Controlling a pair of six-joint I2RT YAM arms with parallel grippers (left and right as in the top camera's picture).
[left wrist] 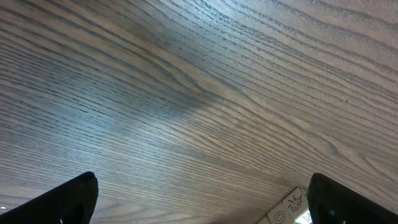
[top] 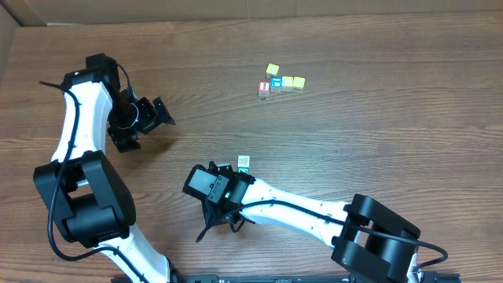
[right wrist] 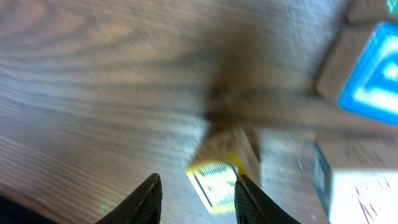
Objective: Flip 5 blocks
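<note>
Working arm: right gripper (right wrist: 196,199), low over the table (top: 377,134)
Right fingers: apart, flanking a pale cube (right wrist: 217,177) with a yellowish face; grip cannot be told, view blurred
Nearby: teal-green faced block (top: 244,160) just beside the right gripper
Left gripper (top: 156,118): jaws wide apart, empty; a marked whitish block (left wrist: 289,208) lies well away from its fingertips
Far group: blue faced block (top: 276,81) touching yellow cubes (top: 288,81), beside a red-faced cube (top: 264,88)

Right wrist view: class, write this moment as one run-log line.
left gripper: open, empty | right gripper: open, around pale yellow-faced block
</note>
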